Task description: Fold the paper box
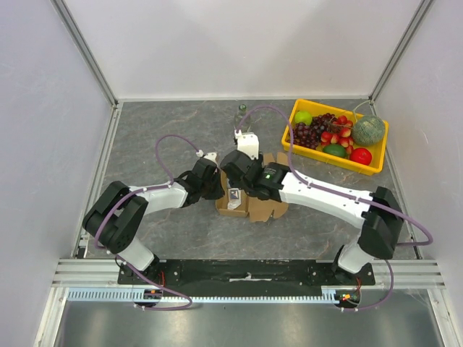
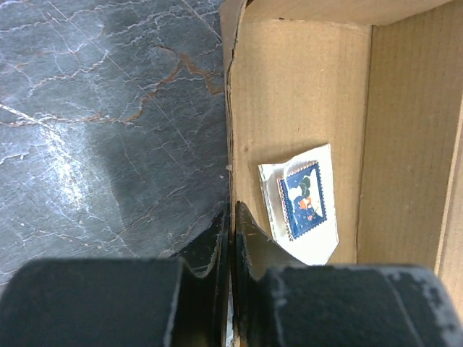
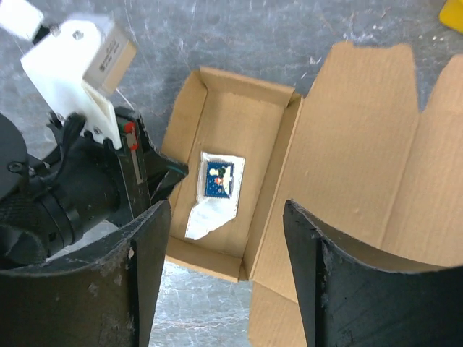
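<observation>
The paper box [image 1: 249, 208] is a brown cardboard carton lying open on the grey table, its lid flap [image 3: 362, 144] spread to the right. A small white packet with a blue stamp [image 3: 217, 184] lies on its floor [image 2: 304, 108]. My left gripper [image 2: 232, 217] is shut on the carton's left side wall, one finger outside and one inside; it also shows in the top view [image 1: 217, 189]. My right gripper [image 3: 226, 253] hangs open above the carton, with nothing between its fingers [image 3: 141, 275]. In the top view the right gripper [image 1: 242, 181] covers much of the carton.
A yellow tray [image 1: 329, 158] of fruit stands at the back right. A small glass bottle [image 1: 242, 110] stands near the back wall. White walls and metal frame rails close in the table on three sides.
</observation>
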Controlling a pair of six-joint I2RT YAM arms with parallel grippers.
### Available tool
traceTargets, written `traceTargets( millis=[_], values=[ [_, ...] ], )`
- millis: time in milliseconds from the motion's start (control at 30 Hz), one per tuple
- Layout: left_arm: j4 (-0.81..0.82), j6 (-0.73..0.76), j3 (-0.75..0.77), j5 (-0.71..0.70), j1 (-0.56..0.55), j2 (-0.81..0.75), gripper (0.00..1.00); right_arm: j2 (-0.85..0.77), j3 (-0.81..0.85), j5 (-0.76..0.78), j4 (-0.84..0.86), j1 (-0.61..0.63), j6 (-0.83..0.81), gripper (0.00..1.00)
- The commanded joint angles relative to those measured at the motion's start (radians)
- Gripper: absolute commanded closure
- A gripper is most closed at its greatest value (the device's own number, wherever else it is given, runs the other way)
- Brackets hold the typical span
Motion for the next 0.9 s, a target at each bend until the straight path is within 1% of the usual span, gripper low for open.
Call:
traceTargets(
  millis=[0,67,167,300,400,467,533,667,800,867],
  values=[
    [-0.094,0.006,-0.012,0.024,-0.001,0.038,0.9,-0.151,-0.037,0.027,0.022,-0.06,-0.017,0.29],
    [-0.094,0.006,-0.01,0.024,0.0,0.035,0.9,-0.22,-0.071,0.046,-0.022,-0.1,-0.001,0.29],
    [-0.095,0.008,-0.012,0.024,0.0,0.032,0.9,-0.274,-0.11,0.055,-0.113,-0.158,0.02,0.29],
    [-0.095,0.009,-0.009,0.024,0.0,0.035,0.89,-0.371,-0.22,0.021,-0.122,-0.227,0.031,0.25],
    [-0.097,0.009,-0.007,0.024,-0.001,0.039,0.9,-0.438,-0.306,-0.086,-0.043,-0.278,0.003,0.2],
    [-0.097,0.009,-0.006,0.027,-0.001,0.041,0.9,-0.484,-0.361,-0.167,0.025,-0.305,-0.009,0.19],
    [-0.099,0.009,-0.004,0.029,0.0,0.041,0.89,-0.513,-0.402,-0.205,0.054,-0.328,-0.006,0.18],
    [-0.102,0.011,-0.003,0.029,-0.001,0.041,0.9,-0.52,-0.447,-0.273,0.08,-0.382,-0.01,0.18],
    [-0.105,0.014,0.001,0.027,0.0,0.041,0.9,-0.529,-0.525,-0.412,0.204,-0.425,-0.029,0.2],
    [-0.105,0.012,0.002,0.029,0.0,0.042,0.89,-0.524,-0.544,-0.445,0.237,-0.44,-0.024,0.21]
  ],
)
